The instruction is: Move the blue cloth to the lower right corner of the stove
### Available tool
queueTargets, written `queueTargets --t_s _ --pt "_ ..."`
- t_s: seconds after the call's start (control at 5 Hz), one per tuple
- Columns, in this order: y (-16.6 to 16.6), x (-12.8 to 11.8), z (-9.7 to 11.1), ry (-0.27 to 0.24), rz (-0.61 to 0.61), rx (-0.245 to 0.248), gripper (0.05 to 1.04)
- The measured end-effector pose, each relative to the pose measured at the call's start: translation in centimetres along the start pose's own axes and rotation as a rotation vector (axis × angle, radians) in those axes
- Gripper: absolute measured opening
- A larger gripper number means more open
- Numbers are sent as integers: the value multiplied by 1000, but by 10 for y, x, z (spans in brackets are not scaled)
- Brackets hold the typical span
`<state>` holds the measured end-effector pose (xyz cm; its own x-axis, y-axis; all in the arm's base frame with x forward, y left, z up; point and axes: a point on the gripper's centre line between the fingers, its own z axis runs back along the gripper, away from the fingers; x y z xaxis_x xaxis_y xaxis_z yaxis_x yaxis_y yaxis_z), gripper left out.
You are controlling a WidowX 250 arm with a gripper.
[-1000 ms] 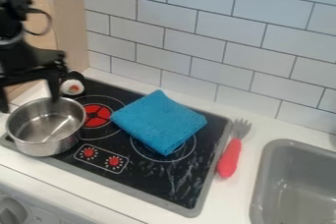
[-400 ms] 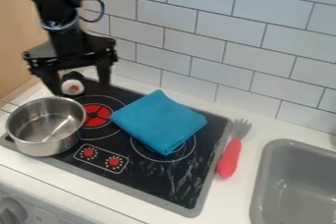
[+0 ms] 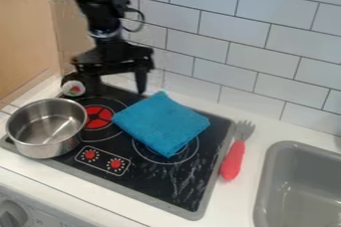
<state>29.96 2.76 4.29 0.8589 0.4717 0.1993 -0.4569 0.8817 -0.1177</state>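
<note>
In the camera view, the hand is seen open, above the rear left part of the stove. The blue cloth is laid near the stove's rear edge; toward the lower right corner, a stretch of black surface is left uncovered. The stove's right edge is bordered by the red-handled fork, its left by the pot.

A matte black robot arm, built of chunky, angular segments, with a pale, shiny band around its lower part. Thin black cable loops out at the side — a rounded curve — and the black gripper has a broad crosspiece and two slim, straight fingers.
</note>
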Motion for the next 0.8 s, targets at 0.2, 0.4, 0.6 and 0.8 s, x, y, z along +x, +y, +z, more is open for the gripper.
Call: queueTargets --t_s 0.2,0.4,0.6,0.8 --pt "-18 4 -11 28 -37 -9 999" --pt "-30 -1 -20 57 -65 -16 999" --pt "-44 -2 -34 94 -93 -4 999" --pt "-47 -2 -44 122 -110 14 999"
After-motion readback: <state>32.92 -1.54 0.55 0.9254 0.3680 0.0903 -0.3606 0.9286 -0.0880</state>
